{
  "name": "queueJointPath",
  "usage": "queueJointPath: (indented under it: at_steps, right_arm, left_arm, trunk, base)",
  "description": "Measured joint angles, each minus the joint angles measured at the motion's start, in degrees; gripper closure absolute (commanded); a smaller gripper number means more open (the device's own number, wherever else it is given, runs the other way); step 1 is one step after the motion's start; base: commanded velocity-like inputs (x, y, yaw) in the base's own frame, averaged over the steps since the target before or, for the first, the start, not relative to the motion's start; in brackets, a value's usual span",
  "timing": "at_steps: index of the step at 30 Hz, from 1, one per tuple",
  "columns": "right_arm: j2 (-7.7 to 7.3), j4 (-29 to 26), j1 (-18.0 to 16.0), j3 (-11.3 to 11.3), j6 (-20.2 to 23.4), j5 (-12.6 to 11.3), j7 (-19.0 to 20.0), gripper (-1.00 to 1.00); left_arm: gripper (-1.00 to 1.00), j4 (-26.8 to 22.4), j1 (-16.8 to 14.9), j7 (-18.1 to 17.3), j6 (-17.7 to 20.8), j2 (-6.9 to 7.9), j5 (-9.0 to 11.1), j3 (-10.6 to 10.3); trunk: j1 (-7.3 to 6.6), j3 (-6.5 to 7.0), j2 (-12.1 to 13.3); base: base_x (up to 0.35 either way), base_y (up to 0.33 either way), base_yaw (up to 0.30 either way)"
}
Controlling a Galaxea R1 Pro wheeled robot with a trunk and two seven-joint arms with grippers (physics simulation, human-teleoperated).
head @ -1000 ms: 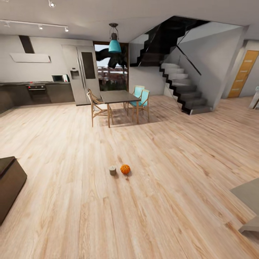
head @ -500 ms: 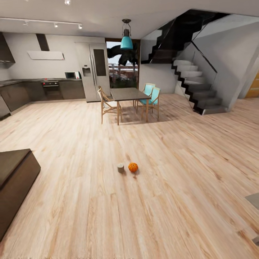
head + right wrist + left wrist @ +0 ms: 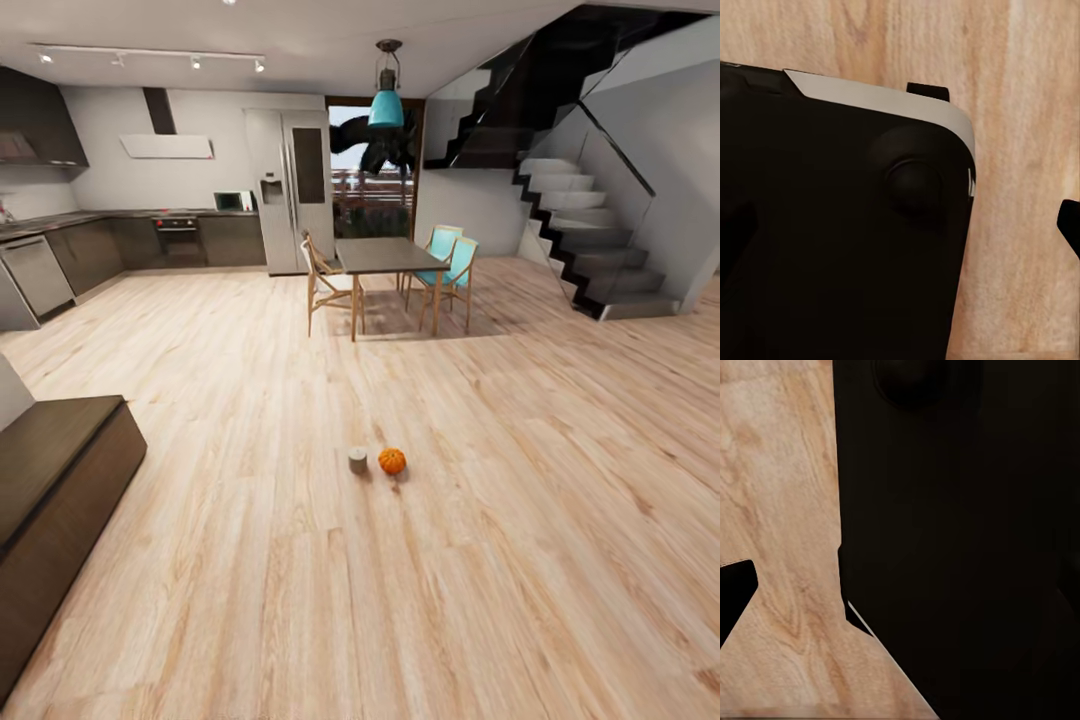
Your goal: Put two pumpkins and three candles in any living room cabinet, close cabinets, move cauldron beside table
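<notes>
One orange pumpkin (image 3: 392,460) sits on the wood floor mid-room. A squat grey-tan candle (image 3: 357,460) stands just to its left, nearly touching it. The low dark-brown cabinet (image 3: 50,480) runs along the left edge of the head view, with its front closed as far as I can see. The cauldron is out of view. In the left wrist view a dark fingertip (image 3: 735,592) hangs over the floor beside the robot's black body (image 3: 960,540). In the right wrist view another dark fingertip (image 3: 1069,225) shows at the edge, above floorboards.
A dining table (image 3: 385,257) with chairs stands further back. Behind it are the fridge (image 3: 295,190) and the kitchen counters (image 3: 60,250). A dark staircase (image 3: 590,240) rises at the right. Open wood floor lies between me and the pumpkin.
The head view has swung to the left, so everything has shifted right in the picture. More of the cabinet and kitchen shows now. The pumpkin and candle have not moved.
</notes>
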Motion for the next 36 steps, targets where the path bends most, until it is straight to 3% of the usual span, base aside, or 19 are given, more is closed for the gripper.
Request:
queueJointPath:
  at_steps: [36]
  right_arm:
    - [0.18,0.0,0.0,0.0,-0.1,0.0,0.0,-1.00]
  left_arm:
    - [-1.00,0.0,0.0,0.0,0.1,0.00,0.0,0.0]
  trunk:
    - [0.00,-2.60,0.0]
  base:
    - [0.000,0.000,0.189]
